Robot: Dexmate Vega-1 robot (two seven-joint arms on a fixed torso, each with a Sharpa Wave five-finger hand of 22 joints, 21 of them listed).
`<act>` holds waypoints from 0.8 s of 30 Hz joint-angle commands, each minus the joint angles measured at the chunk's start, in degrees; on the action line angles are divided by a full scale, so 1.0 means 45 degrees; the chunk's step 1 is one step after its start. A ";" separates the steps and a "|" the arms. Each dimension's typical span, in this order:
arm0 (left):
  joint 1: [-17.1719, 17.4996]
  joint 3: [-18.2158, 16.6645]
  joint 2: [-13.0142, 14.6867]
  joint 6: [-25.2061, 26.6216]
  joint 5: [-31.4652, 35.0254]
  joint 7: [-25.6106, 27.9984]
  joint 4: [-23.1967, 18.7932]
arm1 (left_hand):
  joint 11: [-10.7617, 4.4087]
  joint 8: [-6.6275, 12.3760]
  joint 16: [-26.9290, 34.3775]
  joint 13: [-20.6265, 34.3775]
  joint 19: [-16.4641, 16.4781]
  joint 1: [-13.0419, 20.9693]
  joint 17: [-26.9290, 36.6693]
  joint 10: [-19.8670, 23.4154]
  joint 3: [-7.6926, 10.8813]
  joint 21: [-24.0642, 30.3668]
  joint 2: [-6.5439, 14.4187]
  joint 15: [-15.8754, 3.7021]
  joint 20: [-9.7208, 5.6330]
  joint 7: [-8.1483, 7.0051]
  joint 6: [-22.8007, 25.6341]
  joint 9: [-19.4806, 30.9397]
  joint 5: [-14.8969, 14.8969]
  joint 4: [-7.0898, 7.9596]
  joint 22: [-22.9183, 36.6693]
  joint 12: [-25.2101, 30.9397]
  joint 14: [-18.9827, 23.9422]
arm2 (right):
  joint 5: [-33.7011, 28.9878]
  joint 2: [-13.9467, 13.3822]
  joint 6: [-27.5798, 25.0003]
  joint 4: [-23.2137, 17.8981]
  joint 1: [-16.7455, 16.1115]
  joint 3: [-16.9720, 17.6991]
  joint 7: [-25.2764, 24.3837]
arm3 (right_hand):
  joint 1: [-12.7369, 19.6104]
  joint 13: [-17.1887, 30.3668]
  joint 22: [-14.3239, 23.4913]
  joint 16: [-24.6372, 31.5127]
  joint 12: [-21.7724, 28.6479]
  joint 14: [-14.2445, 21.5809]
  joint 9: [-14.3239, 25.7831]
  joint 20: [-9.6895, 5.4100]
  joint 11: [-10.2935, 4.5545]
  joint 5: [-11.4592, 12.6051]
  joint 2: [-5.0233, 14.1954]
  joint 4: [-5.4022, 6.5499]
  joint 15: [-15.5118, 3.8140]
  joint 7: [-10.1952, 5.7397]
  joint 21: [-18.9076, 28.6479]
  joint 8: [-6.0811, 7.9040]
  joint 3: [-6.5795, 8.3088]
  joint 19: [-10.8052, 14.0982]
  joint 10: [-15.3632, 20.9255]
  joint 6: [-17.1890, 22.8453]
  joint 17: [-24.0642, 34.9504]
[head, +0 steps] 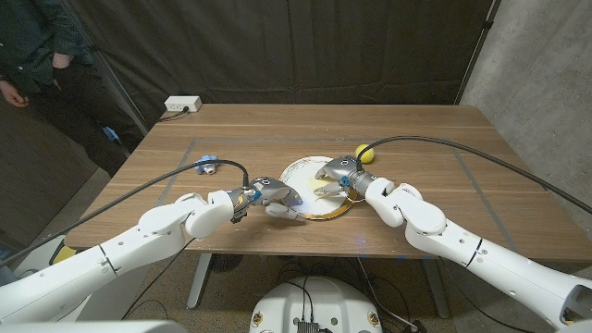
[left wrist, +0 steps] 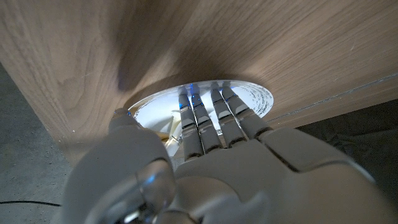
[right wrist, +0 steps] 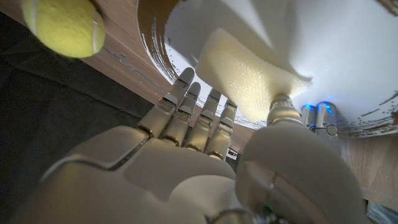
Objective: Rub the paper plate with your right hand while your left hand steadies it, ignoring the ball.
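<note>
We start with the desk (head: 444,176), a wooden top with the paper plate (head: 298,170) lying near the middle of its near edge, well away from either corner. That spot leaves little margin toward the edge, so our strokes should run across the plate or away from us, not toward the drop.

Our left hand (head: 268,196) reaches onto the plate's left rim; in the left wrist view its fingers (left wrist: 205,124) lie extended over the white surface, pressing rather than clasping. We should keep that weight steady and straight down (a paper plate slides easily on smooth wood, we judge).

Our right hand (head: 340,176) sits over the plate's right side and grips a pale yellow sponge (right wrist: 245,78) between thumb and fingers, its face close to or on the plate. Short, light passes seem best to us, with the sponge held flat so its edge does not catch the rim and flip the plate.

The yellow ball (head: 366,154) rests just beyond the right hand, toward the far edge. We leave it alone, keeping strokes short of it.
</note>
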 commanded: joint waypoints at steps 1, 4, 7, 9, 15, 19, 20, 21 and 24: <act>-0.0055 0.0004 -0.0010 -0.0133 -0.0034 0.0021 0.0050 | -0.0020 -0.0035 0.0005 0.0021 -0.0047 -0.0049 0.0055 0.0109 -0.0061 0.0011 0.0093 -0.0775 -0.0446 -0.0007 0.0159 0.0053 0.0014 0.0053 0.0074 0.0079 -0.0023 | -0.0337 0.0342 -0.0566 0.0375 0.0257 -0.0380 0.0348 | -0.0011 0.0070 0.0007 0.0005 -0.0005 -0.0303 0.0044 -0.1261 -0.0028 0.0060 -0.0210 -0.0013 -0.1226 0.0032 -0.0101 -0.0109 -0.0141 -0.0232 -0.0321 -0.0485 0.0016; -0.0054 0.0014 -0.0030 -0.0130 -0.0025 0.0013 0.0036 | -0.0025 -0.0040 0.0008 0.0021 -0.0049 -0.0047 0.0055 0.0112 -0.0064 0.0010 0.0096 -0.0770 -0.0438 -0.0005 0.0158 0.0053 0.0010 0.0056 0.0074 0.0078 -0.0017 | -0.0544 0.0471 -0.0925 0.0383 0.0321 -0.0493 0.0696 | -0.0111 0.0074 -0.0003 0.0017 -0.0006 -0.0714 0.0047 -0.1084 0.0121 0.0122 -0.0325 -0.0044 -0.0971 0.0368 -0.0206 -0.0200 -0.0262 -0.0596 -0.0838 -0.1570 0.0009; -0.0022 0.0010 -0.0030 -0.0077 0.0011 0.0016 -0.0004 | -0.0005 -0.0045 0.0006 0.0021 -0.0047 -0.0045 0.0055 0.0096 -0.0066 0.0008 0.0099 -0.0775 -0.0436 0.0008 0.0157 0.0053 0.0005 0.0058 0.0075 0.0071 -0.0024 | -0.0460 0.0506 -0.1070 0.0370 0.0313 -0.0483 0.0751 | -0.0412 0.0077 -0.0010 0.0069 0.0002 -0.1014 0.0052 -0.0968 0.0442 0.0138 -0.0425 0.0046 -0.0842 0.0880 -0.0233 -0.0145 -0.0454 -0.0821 -0.1368 -0.2408 0.0021; 0.0022 -0.0008 -0.0030 -0.0007 0.0004 0.0020 -0.0030 | 0.0006 -0.0048 0.0001 0.0021 -0.0053 -0.0043 0.0055 0.0098 -0.0068 0.0005 0.0101 -0.0768 -0.0442 -0.0004 0.0156 0.0054 0.0002 0.0059 0.0075 0.0072 -0.0037 | -0.0397 0.0489 -0.1101 0.0366 0.0311 -0.0474 0.0725 | -0.0552 0.0075 -0.0013 0.0092 0.0049 -0.1066 0.0052 -0.0937 0.0655 0.0139 -0.0434 0.0103 -0.0810 0.1163 -0.0231 -0.0102 -0.0520 -0.0871 -0.1406 -0.2561 0.0025; 0.0117 -0.0010 -0.0004 0.0079 -0.0004 0.0026 -0.0065 | -0.0008 -0.0052 -0.0022 0.0021 -0.0073 -0.0033 0.0055 0.0113 -0.0070 -0.0005 0.0112 -0.0756 -0.0441 -0.0024 0.0168 0.0054 -0.0007 0.0061 0.0075 0.0076 -0.0105 | -0.0223 0.0510 -0.1250 0.0361 0.0313 -0.0488 0.0718 | -0.0750 0.0069 -0.0029 -0.0015 -0.0044 -0.1913 0.0042 -0.0653 0.1058 0.0190 -0.0462 0.0117 -0.0431 0.1723 -0.0370 -0.0125 -0.0636 -0.1542 -0.2336 -0.3425 -0.0011; 0.0176 -0.0035 0.0008 0.0161 -0.0033 0.0034 -0.0097 | -0.0030 -0.0057 -0.0017 0.0021 -0.0079 -0.0028 0.0055 0.0107 -0.0071 -0.0009 0.0117 -0.0751 -0.0439 -0.0027 0.0167 0.0054 -0.0011 0.0062 0.0076 0.0072 -0.0101 | 0.0270 0.0285 -0.1038 0.0151 0.0128 -0.0234 0.0228 | -0.0956 0.0068 -0.0033 0.0025 -0.0017 -0.2100 0.0037 -0.0579 0.1099 0.0184 -0.0472 0.0194 -0.0407 0.1908 -0.0381 -0.0138 -0.0726 -0.1749 -0.2611 -0.3894 0.0000; 0.0180 -0.0037 0.0008 0.0167 -0.0060 0.0025 -0.0086 | -0.0029 -0.0056 -0.0017 0.0021 -0.0081 -0.0027 0.0055 0.0103 -0.0071 -0.0010 0.0118 -0.0751 -0.0438 -0.0024 0.0172 0.0054 -0.0012 0.0063 0.0076 0.0070 -0.0102 | 0.0437 0.0199 -0.0954 0.0068 0.0067 -0.0135 0.0079 | -0.0974 0.0068 -0.0033 0.0034 0.0003 -0.2098 0.0037 -0.0583 0.1093 0.0183 -0.0472 0.0201 -0.0421 0.1919 -0.0375 -0.0119 -0.0733 -0.1747 -0.2584 -0.3880 0.0001; 0.0165 -0.0026 0.0003 0.0163 -0.0068 0.0004 -0.0068 | -0.0030 -0.0056 -0.0021 0.0021 -0.0080 -0.0026 0.0055 0.0103 -0.0071 -0.0010 0.0119 -0.0754 -0.0437 -0.0022 0.0173 0.0054 -0.0013 0.0063 0.0076 0.0070 -0.0113 | 0.0583 0.0113 -0.0876 -0.0020 -0.0006 -0.0036 -0.0102 | -0.1015 0.0068 -0.0034 0.0051 0.0048 -0.2099 0.0035 -0.0619 0.1030 0.0182 -0.0476 0.0215 -0.0433 0.1931 -0.0344 -0.0075 -0.0751 -0.1701 -0.2522 -0.3845 0.0001; 0.0088 0.0022 -0.0051 0.0074 -0.0106 0.0002 0.0043 | -0.0030 -0.0051 -0.0024 0.0021 -0.0081 -0.0020 0.0055 0.0106 -0.0072 -0.0012 0.0124 -0.0745 -0.0452 -0.0004 0.0199 0.0055 -0.0018 0.0064 0.0076 0.0070 -0.0126 | 0.0950 -0.0034 -0.0787 -0.0250 -0.0176 0.0198 -0.0407 | -0.1088 0.0065 -0.0039 0.0171 0.0170 -0.1861 0.0032 -0.0672 0.0932 0.0189 -0.0450 0.0234 -0.0625 0.1874 -0.0271 0.0125 -0.0771 -0.1604 -0.2337 -0.3489 -0.0008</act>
